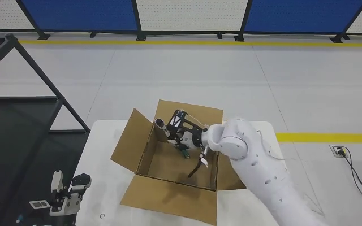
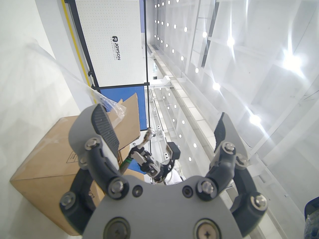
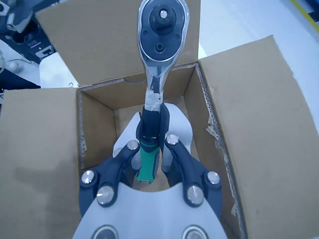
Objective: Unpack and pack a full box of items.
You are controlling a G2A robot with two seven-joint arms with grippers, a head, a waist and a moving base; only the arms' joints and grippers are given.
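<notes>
One chrome-headed ratchet [image 3: 154, 83], taped neck, green-black handle

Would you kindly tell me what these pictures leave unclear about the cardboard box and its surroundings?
1. Floor of the brown cardboard box: in the right wrist view, mostly hidden by the right end effector and the chrome ratchet wrench with green-black handle; in the top view, partly under the white right arm.
2. Dark blue-black object: in the left wrist view, cut off by the frame edge, so unidentifiable.
</notes>
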